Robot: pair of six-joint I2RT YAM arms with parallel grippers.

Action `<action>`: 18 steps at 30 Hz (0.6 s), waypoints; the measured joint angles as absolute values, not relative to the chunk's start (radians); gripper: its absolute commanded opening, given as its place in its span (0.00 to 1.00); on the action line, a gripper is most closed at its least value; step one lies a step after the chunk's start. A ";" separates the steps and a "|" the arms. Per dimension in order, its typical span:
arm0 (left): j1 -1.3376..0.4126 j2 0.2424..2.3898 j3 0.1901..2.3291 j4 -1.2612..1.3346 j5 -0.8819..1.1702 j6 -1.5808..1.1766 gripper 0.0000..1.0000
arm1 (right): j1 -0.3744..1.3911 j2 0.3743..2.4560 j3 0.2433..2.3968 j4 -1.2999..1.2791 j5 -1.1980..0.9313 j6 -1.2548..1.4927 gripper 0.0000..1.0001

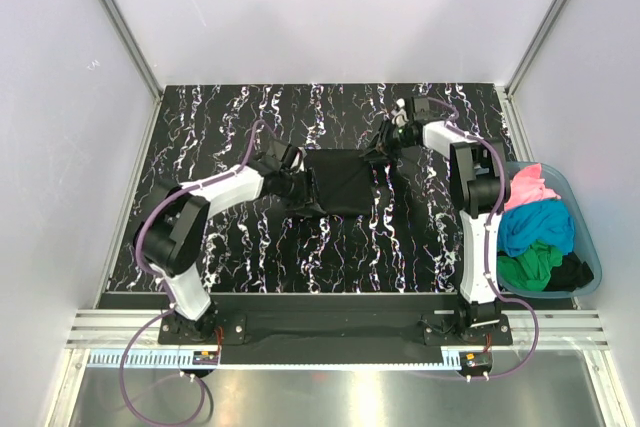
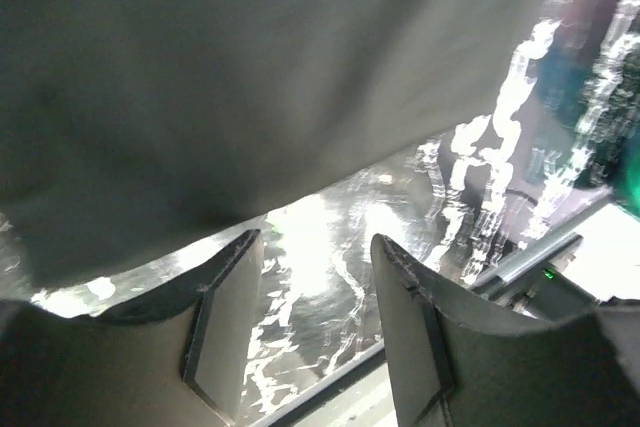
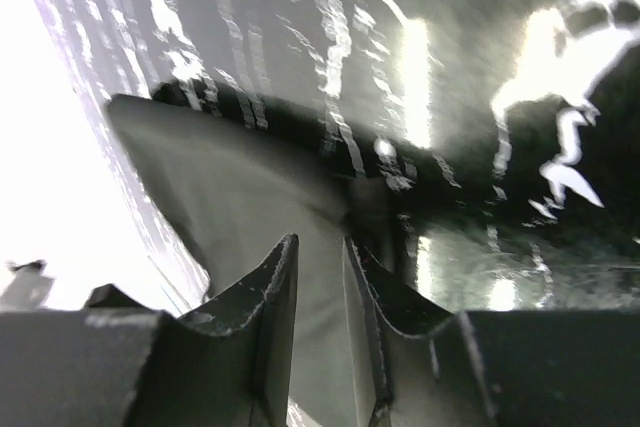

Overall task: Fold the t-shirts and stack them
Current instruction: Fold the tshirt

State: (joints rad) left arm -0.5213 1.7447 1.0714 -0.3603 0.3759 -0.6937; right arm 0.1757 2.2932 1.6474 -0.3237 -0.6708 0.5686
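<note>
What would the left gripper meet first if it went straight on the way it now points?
Probably the black t-shirt, whose edge is just ahead of the open, empty left gripper. Depth is unclear, so it might touch the marbled table first.

Both arms reach forward and bend inward toward the black t-shirt [image 1: 340, 182]. The left gripper [image 2: 315, 247] is at its left edge, jaws apart with nothing between them. The right gripper [image 3: 320, 247] is at its right edge, fingers nearly together, pinching the cloth
</note>
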 measured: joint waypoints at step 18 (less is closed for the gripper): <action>-0.580 1.850 1.609 -0.743 0.033 -0.670 0.43 | 0.175 1.532 1.490 -0.580 -0.484 0.654 0.91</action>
State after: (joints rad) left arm -0.5800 1.8503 1.6089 -0.7429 0.0334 -0.6701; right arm 0.1753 1.5322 1.4899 -0.5800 -0.4843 0.6537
